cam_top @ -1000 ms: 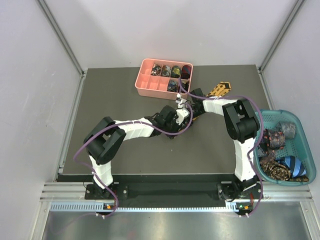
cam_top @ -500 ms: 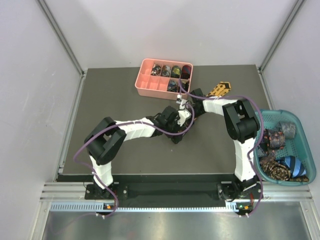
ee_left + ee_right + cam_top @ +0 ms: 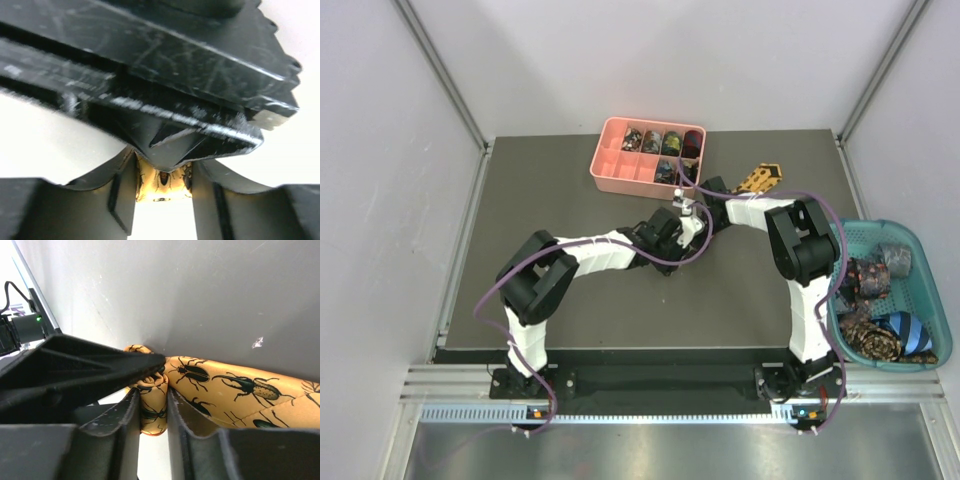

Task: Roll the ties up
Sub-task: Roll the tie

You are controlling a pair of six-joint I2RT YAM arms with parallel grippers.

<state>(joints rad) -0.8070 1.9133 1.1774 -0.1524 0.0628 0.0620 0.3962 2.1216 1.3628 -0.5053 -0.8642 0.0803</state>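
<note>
A golden-yellow tie printed with dark beetles lies across the dark table, its wide end [image 3: 760,178] at the far right. Both arms meet mid-table over its narrow end. In the right wrist view the right gripper [image 3: 152,396] is shut on a small coil [image 3: 154,415] of this tie, and the flat length [image 3: 235,385] runs off to the right. The left gripper [image 3: 162,175] faces it from the other side, with yellow fabric [image 3: 155,187] filling the gap between its fingers. From above, the grippers [image 3: 685,226] hide the coil.
A pink compartment tray [image 3: 620,172] stands at the far middle, with rolled ties [image 3: 660,142] in its back row. A teal basket [image 3: 920,240] off the table's right edge holds several loose and coiled ties [image 3: 880,335].
The left arm's wrist has shifted slightly away from me, toward the tray. The right arm and the tie's wide end have stayed put.
</note>
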